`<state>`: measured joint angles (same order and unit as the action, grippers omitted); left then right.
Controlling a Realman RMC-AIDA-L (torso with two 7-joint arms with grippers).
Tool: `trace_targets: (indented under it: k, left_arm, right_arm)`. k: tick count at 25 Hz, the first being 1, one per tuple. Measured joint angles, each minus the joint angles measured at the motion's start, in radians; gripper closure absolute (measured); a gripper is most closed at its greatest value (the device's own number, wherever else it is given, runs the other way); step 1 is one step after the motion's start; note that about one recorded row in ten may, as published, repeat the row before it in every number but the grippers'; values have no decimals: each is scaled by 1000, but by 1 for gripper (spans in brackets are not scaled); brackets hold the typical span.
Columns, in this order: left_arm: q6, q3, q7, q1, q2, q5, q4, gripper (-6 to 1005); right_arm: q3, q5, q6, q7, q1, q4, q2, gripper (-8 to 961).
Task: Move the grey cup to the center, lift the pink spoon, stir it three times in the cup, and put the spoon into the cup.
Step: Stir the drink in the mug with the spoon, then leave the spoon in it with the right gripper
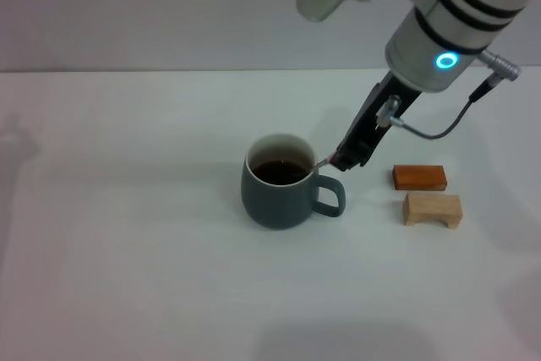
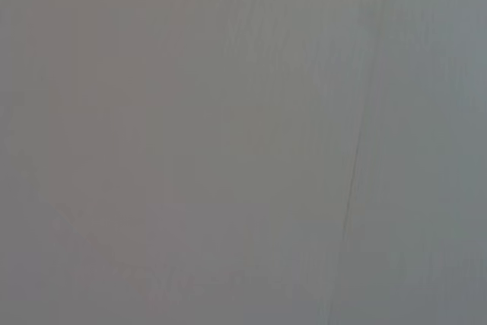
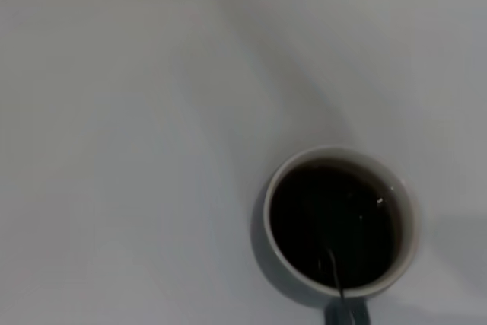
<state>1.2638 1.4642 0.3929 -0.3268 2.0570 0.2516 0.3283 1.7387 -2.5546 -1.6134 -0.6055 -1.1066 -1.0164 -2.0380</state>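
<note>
The grey cup stands upright near the middle of the white table, its handle pointing right, with dark liquid inside. My right gripper hangs just right of the cup's rim, above the handle, shut on the pink spoon. The spoon slants down over the rim into the liquid. In the right wrist view the cup is seen from above, and the thin spoon shaft dips into the dark liquid. My left gripper is out of view; the left wrist view shows only bare surface.
An orange wooden block and a tan arched wooden block lie to the right of the cup, close under my right arm. The white table stretches out to the left and front.
</note>
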Motion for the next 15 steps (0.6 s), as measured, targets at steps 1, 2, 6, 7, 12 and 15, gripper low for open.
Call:
trace_targets:
  k: [1,2,6,7,12,15]
  left_arm:
    - [0,0,0,0,0,0,0,1001]
    - [0,1,0,0,0,0,0,1001]
    - [0,4,1,0,1,0,-2,1001]
    - [0,4,2,0,1,0,-2,1001]
    - [0,4,2,-1,1,-2,-2,1001]
    - [0,4,3,-3,2,-3,-2,1001]
  right_arm:
    - [-1,-1,8,-5,-5,22,-3,822]
    - [-7,-2,32,-15,-14,61,-7,821]
    - [-28,-3,85,-19,-29,115,-11,820]
    - [-36,-4,117,-24,-41,142,-14,819]
    - [-42,-6,187,-35,-64,180,-23,817]
    - [-46,-6,208,-35,-72,187,-24,816]
